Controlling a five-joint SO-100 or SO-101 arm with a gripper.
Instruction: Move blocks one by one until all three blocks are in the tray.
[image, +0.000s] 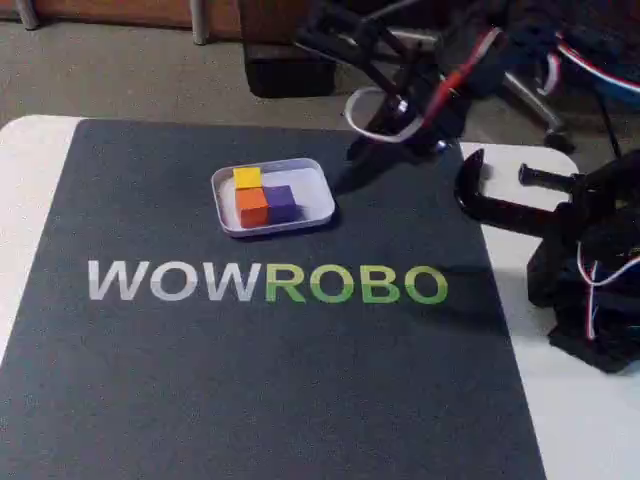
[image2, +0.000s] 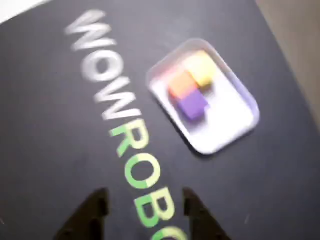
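The white tray (image: 320, 190) lies on the black mat, left of the arm in the fixed view. Inside it three blocks sit touching each other: yellow (image: 247, 178) at the back, orange (image: 252, 206) in front of it, purple (image: 281, 201) beside the orange one. The wrist view is blurred and looks down on the same tray (image2: 235, 125) with the yellow (image2: 202, 67), orange (image2: 181, 84) and purple (image2: 192, 105) blocks. My gripper (image2: 144, 196) is open at the bottom edge, high above the mat and apart from the tray, with nothing between its fingers.
The black mat (image: 250, 380) carries WOWROBO lettering and covers most of a white table (image: 30, 190). The raised arm (image: 420, 80) and its base (image: 590, 290) stand at the right with a black clamp (image: 480, 205). Chair legs and floor lie behind.
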